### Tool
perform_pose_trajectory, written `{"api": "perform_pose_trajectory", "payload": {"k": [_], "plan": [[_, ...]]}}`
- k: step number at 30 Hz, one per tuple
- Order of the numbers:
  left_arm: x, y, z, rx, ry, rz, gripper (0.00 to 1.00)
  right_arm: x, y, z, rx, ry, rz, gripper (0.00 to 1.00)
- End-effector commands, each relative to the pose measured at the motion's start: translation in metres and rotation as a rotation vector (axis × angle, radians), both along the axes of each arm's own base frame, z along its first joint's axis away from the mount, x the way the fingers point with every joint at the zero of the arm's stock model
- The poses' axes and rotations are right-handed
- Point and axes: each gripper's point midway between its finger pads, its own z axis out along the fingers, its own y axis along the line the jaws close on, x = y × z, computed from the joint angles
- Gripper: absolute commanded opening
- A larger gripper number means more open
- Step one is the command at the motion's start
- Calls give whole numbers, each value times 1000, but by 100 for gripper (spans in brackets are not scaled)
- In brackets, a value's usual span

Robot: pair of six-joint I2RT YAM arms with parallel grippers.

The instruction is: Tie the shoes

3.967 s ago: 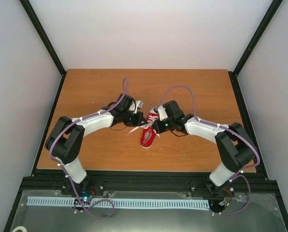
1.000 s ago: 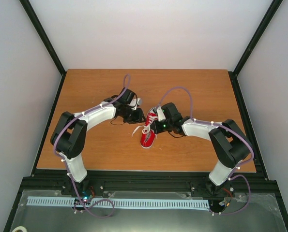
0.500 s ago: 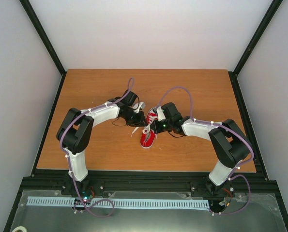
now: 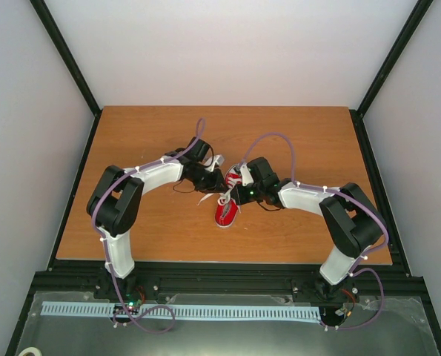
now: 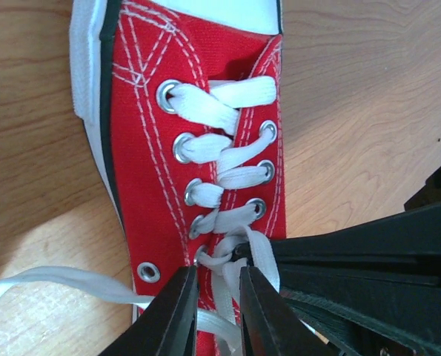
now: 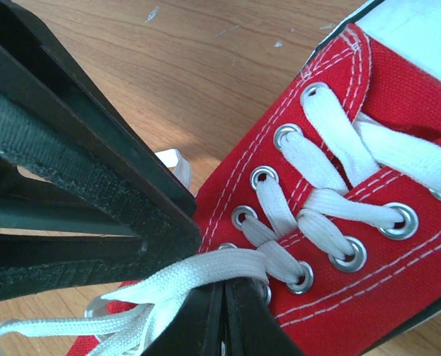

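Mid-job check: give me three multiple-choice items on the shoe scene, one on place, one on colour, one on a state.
1. Where does the red sneaker lie?
A) between the left gripper and right gripper
B) far from both grippers
C) lifted in the air

2. What colour are its laces?
A) black
B) white
C) red

3. How is the right gripper?
A) wide open
B) shut on one of the laces
C) out of view

Key:
1 A, the top view shows a gripper on either side of it.
2 B, both wrist views show them white.
3 B, the right wrist view shows a lace pinched between closed fingers.
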Motion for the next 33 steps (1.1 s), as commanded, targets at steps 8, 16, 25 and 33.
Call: {"api": "perform_pose_trajectory", "payload": {"k": [8,16,25,33], "plan": [[-2,-11,8,-83,1,-7,22,0,1,1,-2,-9,-5,3],[-5,-14,5,-107,26,-19,24,-1,1,2,4,-7,-4,3],[-7,-19,4,-141,53,-19,26,-1,1,3,6,-7,-3,3],[-12,-21,-2,-159,83,-29,25,-1,2,4,9,-9,-2,3]]}}
